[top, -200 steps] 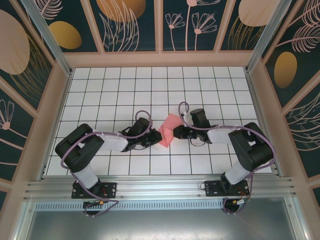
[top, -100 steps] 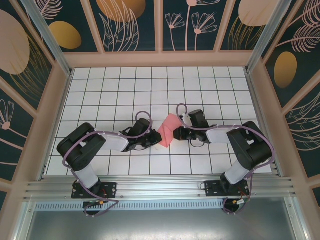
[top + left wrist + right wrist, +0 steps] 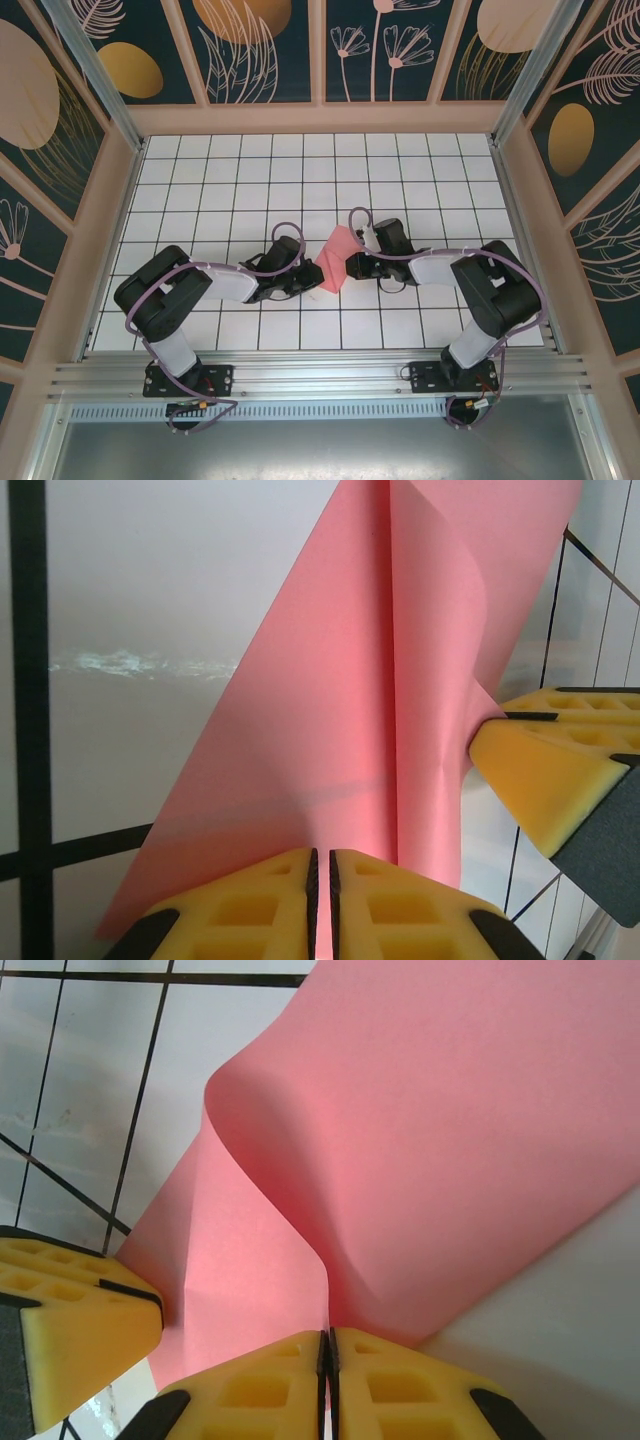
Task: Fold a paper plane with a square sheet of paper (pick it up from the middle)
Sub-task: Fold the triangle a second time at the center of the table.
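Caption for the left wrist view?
Creased salmon-pink paper sheet under the left gripper at bottom, the right gripper at its right edge.

White grid-lined table [image 3: 200,180]

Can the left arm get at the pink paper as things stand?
Likely yes: the left hand is just over the paper, with the right hand pinching an edge, not blocking it.

One square sheet of paper [image 3: 338,256] — two tools, left tool [image 3: 313,278] and right tool [image 3: 350,266] — one table [image 3: 250,180]
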### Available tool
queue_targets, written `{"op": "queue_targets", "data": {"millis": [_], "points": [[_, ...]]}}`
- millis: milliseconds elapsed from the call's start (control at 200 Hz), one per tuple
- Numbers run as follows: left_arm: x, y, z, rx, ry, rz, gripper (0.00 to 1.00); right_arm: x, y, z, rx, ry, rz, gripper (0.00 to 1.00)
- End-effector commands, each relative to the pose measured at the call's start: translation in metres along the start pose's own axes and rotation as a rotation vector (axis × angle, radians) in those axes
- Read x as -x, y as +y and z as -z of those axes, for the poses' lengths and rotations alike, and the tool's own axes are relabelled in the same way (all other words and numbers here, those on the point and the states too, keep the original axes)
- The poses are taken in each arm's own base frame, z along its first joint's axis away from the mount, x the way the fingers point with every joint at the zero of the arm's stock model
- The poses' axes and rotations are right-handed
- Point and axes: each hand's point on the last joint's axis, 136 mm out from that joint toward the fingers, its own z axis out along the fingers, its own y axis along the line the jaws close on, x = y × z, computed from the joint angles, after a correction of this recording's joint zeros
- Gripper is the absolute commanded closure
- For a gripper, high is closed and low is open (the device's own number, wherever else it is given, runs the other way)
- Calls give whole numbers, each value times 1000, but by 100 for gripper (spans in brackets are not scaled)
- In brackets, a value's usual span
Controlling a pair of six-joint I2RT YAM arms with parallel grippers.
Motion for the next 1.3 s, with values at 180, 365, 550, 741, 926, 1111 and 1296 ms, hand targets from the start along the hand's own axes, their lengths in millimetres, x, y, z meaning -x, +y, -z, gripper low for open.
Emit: {"op": "queue_targets", "data": {"millis": [180, 365, 550, 741, 926, 1111, 1296], "points": [[-7, 8, -6, 48, 33, -27, 84, -2, -2, -5, -20, 24, 20, 88], [4, -14, 0, 17, 8, -58, 81, 1, 1, -3, -16, 18, 21, 87], [9, -20, 0, 22, 0, -77, 81, 9, 8, 3, -9, 2, 32, 87], [4, -9, -4, 60, 20, -65, 85, 13, 9, 3, -9, 0, 44, 87], [-1, 7, -7, 105, 36, -56, 87, 13, 7, 0, -16, 8, 44, 87], [-4, 14, -8, 123, 43, -57, 87, 10, 2, -5, -35, 27, 52, 87], [-3, 14, -8, 124, 40, -59, 87, 5, -6, -10, -56, 47, 45, 87]]}}
